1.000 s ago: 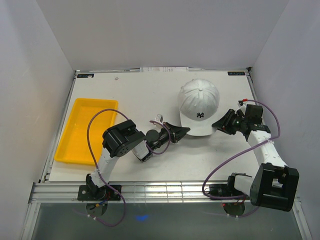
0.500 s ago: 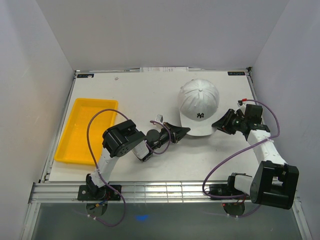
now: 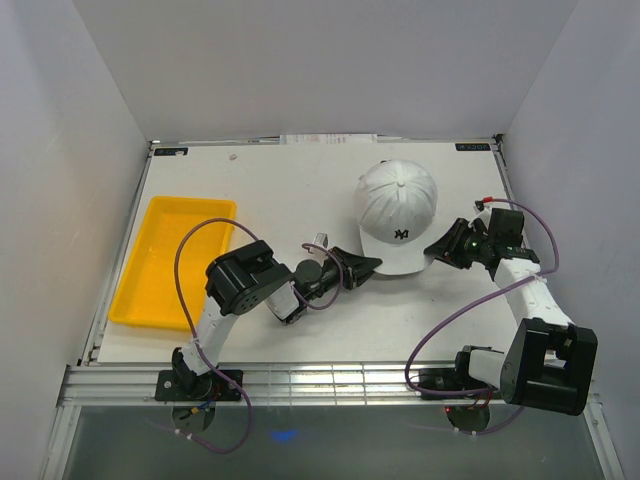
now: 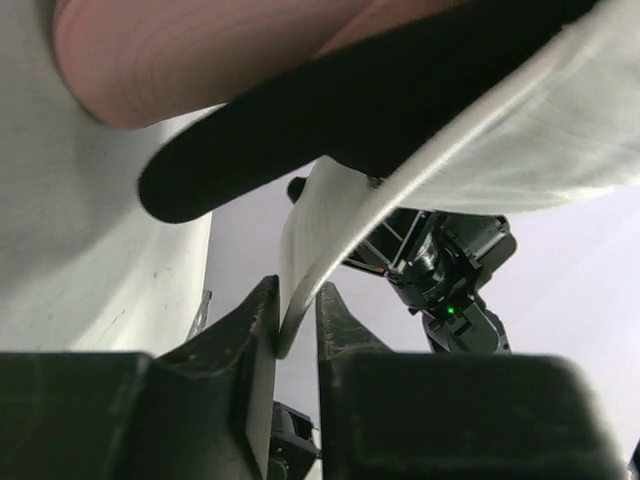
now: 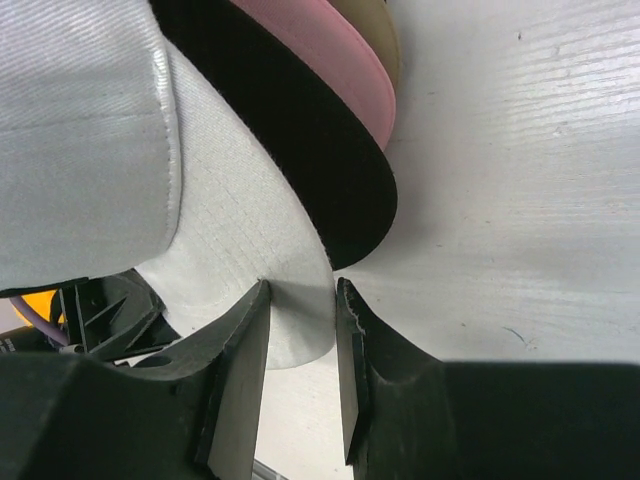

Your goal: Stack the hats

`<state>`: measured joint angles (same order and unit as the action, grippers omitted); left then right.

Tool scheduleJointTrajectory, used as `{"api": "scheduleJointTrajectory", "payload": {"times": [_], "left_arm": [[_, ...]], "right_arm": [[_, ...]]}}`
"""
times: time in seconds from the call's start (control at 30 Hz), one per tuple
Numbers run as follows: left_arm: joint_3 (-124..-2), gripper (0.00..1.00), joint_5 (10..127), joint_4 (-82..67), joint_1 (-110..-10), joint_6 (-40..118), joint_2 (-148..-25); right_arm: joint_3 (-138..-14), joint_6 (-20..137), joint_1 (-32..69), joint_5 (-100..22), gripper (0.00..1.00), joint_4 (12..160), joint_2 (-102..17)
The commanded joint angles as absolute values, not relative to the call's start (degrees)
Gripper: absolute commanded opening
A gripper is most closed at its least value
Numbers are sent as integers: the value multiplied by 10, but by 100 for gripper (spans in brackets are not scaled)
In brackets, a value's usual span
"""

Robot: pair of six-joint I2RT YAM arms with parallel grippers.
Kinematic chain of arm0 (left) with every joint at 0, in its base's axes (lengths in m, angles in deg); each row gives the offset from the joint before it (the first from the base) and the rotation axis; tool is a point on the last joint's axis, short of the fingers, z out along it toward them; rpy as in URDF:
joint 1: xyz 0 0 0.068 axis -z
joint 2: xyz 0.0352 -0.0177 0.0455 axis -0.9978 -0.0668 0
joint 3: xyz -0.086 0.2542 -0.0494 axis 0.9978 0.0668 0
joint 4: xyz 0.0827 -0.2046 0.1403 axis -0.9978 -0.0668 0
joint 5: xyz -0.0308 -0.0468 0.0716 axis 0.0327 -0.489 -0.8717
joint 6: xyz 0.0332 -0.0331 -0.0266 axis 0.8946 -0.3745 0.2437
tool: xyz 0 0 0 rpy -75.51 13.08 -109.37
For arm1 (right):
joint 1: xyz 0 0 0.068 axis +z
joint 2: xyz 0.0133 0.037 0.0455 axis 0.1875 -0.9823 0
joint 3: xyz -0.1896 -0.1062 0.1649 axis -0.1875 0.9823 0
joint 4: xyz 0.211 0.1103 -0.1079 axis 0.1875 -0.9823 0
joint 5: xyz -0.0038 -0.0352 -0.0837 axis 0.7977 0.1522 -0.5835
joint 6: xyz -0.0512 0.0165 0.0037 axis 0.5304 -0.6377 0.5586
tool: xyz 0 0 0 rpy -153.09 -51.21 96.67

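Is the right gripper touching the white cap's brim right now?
Touching. The right wrist view shows the brim of the white cap filling the gap inside the right gripper, pressed against both fingers.

Plain white walls (image 3: 330, 60) enclose a white table (image 3: 270, 200) on three sides under soft, even light.

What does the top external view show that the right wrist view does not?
Only the top external view shows the white cap's crown with its dark logo, and the whole yellow tray. Only the right wrist view shows a black brim, a pink brim and a tan brim stacked under the white one. Both show the right tool at the white cap's brim.
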<state>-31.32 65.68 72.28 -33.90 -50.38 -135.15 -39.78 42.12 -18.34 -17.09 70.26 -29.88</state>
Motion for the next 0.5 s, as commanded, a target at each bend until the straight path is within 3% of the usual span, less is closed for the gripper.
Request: {"api": "scheduleJointTrajectory", "payload": {"times": [0.0, 0.2, 0.47], "left_arm": [[-296, 29, 799, 555, -277, -502, -1374], [-300, 44, 800, 538, -278, -487, -1360], [-293, 56, 797, 528, -280, -471, -1338]], "right_arm": [[-381, 430, -167, -214, 26, 657, -325], [-382, 430, -167, -212, 27, 656, -319], [-387, 431, -167, -211, 31, 653, -317]]}}
